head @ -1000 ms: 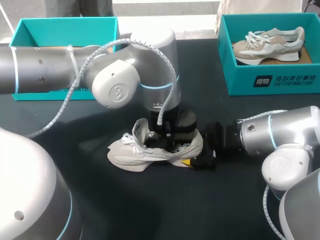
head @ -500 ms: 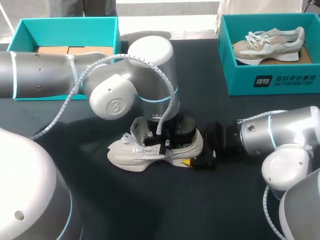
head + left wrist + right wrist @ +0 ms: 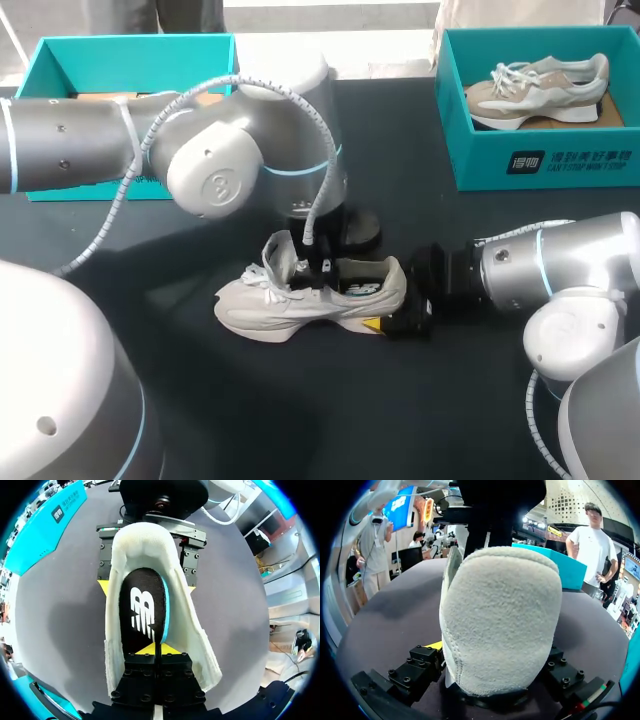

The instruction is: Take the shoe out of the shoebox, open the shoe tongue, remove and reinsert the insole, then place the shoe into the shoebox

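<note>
Left gripper (image 3: 156, 652), its jaws nearly together, looks to be pinching the black insole (image 3: 142, 615) inside the pale shoe (image 3: 310, 300), which stands on its sole in the middle of the table (image 3: 300, 420). Right gripper (image 3: 392, 312) clamps the heel from both sides. To do this step well, draw the insole up and back along the shoe slowly, so its front end slides out of the toe without folding. The right gripper should pin the heel down so the shoe does not lift.

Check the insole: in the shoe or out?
In: the black insole lies inside the shoe, with the left hand shut on its edge, not yet lifted clear.
</note>
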